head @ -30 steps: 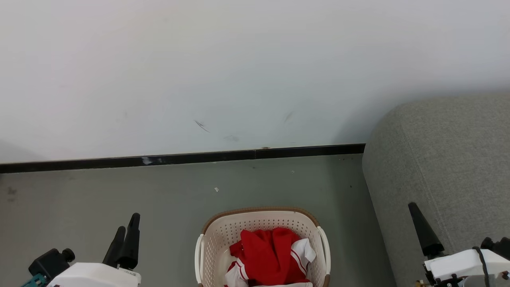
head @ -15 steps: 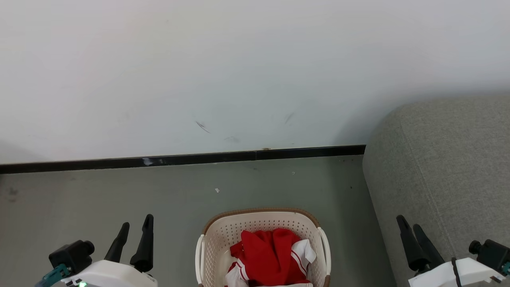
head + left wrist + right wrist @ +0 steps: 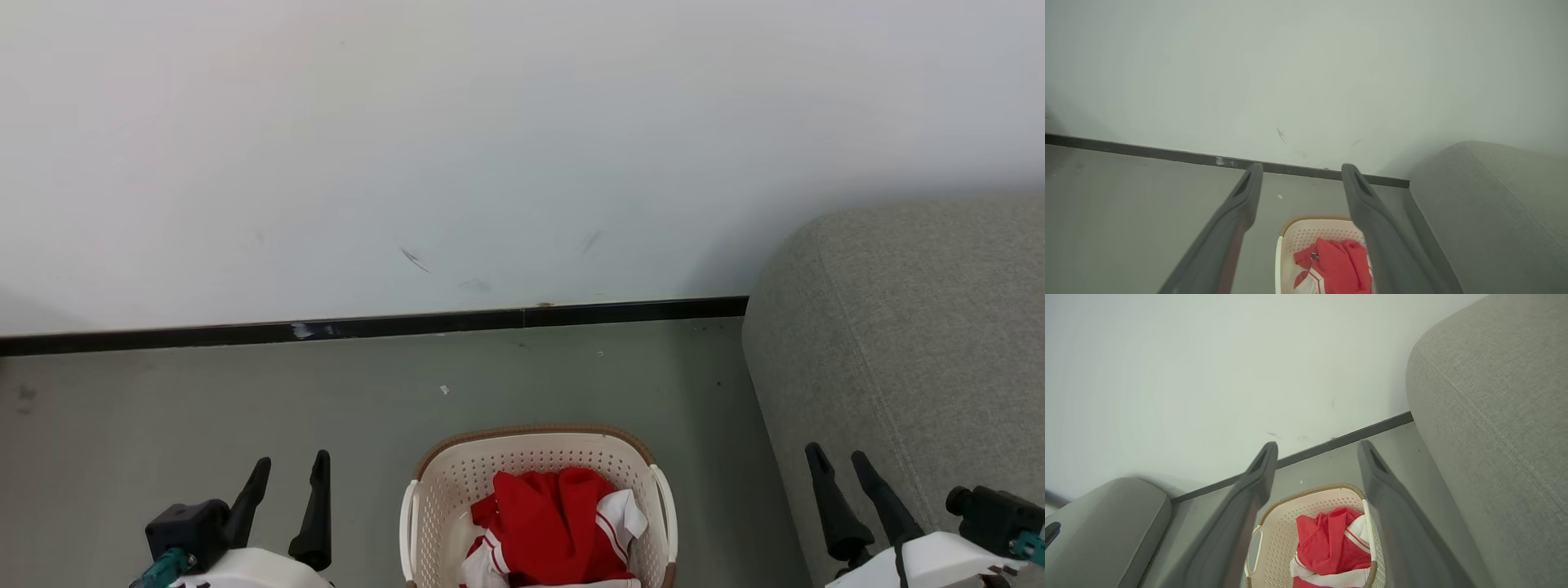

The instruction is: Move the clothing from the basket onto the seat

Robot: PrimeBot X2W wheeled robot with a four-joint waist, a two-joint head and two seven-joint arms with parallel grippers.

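Currently red-and-white fabric clothing (image 3: 547, 523) is lying in the cream perforated plastic basket (image 3: 457, 482) at six o'clock. The grey woven sofa (image 3: 914, 343) is sitting at three o'clock. The left gripper (image 3: 293, 458) and right gripper (image 3: 833, 452) are hovering fully open, holding nothing.

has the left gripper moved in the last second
Yes. The left gripper has shifted right, closer to the basket, and its wrist has turned.

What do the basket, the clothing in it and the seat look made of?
The basket: likely matte cream plastic, going by its punched hole grid; its brown rim looks woven. The clothing: soft red and white fabric, crumpled into folds. The seat: grey woven upholstery, with visible weave texture and a stitched seam.
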